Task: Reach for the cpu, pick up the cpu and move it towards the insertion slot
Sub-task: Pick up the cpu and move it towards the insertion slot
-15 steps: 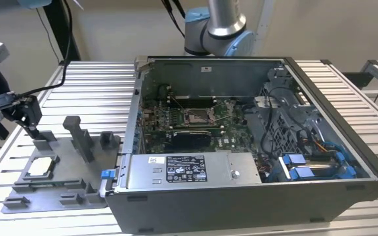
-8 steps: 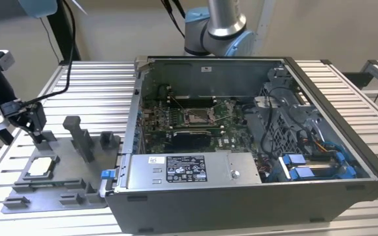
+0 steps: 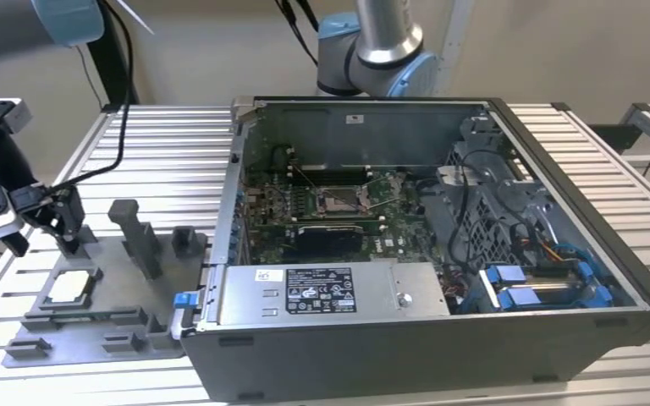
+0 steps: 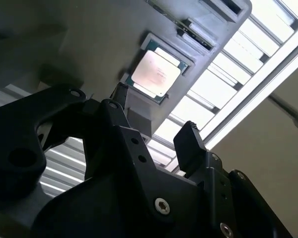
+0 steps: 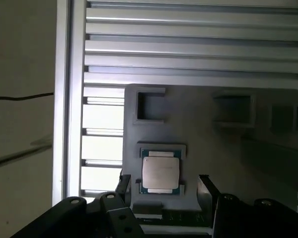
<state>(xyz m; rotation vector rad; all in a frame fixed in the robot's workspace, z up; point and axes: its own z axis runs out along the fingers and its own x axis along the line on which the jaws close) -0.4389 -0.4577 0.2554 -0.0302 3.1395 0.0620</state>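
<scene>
Slatted metal table (image 3: pixel 179 169), beige wall (image 3: pixel 212 51) | exterior view's right: open computer case (image 3: pixel 438 338) holds slot (image 3: pixel 340 200) | exterior view's left: cpu (image 3: pixel 74 286) on grey tray (image 3: pixel 88 342) | both wrist views: gripper (image 5: pixel 164 179) jaws spread, empty, above cpu.

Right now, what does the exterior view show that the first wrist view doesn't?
The exterior view adds the open computer case with the insertion slot on its green board, far from the work. The first wrist view adds a close look between the open gripper fingertips, straight at the cpu and its green rim. Both share the gripper, the cpu lying ungripped in the grey tray, and the slatted table.
</scene>
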